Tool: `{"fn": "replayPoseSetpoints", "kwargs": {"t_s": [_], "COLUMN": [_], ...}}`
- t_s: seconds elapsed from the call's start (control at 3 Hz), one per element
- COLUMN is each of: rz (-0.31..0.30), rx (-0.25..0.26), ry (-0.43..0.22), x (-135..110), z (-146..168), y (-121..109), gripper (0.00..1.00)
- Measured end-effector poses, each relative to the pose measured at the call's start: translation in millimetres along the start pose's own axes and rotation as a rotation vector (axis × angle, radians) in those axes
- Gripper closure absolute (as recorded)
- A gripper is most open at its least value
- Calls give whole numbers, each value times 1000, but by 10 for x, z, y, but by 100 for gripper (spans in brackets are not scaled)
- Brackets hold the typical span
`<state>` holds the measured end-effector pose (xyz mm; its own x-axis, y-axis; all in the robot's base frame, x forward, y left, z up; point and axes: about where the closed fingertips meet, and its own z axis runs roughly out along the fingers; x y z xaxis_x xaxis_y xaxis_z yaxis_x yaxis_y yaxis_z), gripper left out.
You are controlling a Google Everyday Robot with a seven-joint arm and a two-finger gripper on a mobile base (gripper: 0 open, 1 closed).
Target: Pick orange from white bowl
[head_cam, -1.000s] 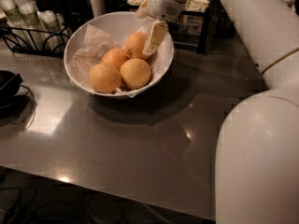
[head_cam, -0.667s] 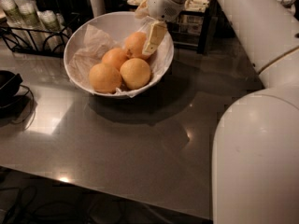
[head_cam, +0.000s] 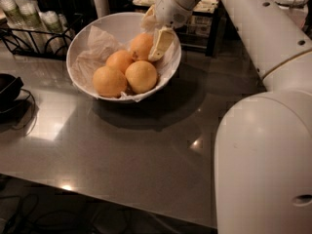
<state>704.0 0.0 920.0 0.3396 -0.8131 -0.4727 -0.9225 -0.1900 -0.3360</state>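
White bowl (head_cam: 117, 19) with crumpled paper liner (head_cam: 95, 43) sits far-left of centre on the grey table (head_cam: 146, 145), four fruits inside: the orange (head_cam: 140, 44) at the far right of the pile, three other oranges (head_cam: 108, 81) nearer and to its left, all touching. Gripper (head_cam: 157, 45) reaches down into the bowl from the far right, cream tip against the orange's right side; it is part open. White arm (head_cam: 263, 28) fills the right; wire rack (head_cam: 29, 28) with cups far left.
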Motion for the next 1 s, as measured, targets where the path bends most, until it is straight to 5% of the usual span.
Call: {"fn": "replayPoseSetpoints", "kwargs": {"t_s": [0.67,1.0], "rz": [11,-13], "rx": [-27,-43], "ry": [8,22], "x": [82,64], "z": [-14,7], "y": [73,66], "gripper": [32,44]}}
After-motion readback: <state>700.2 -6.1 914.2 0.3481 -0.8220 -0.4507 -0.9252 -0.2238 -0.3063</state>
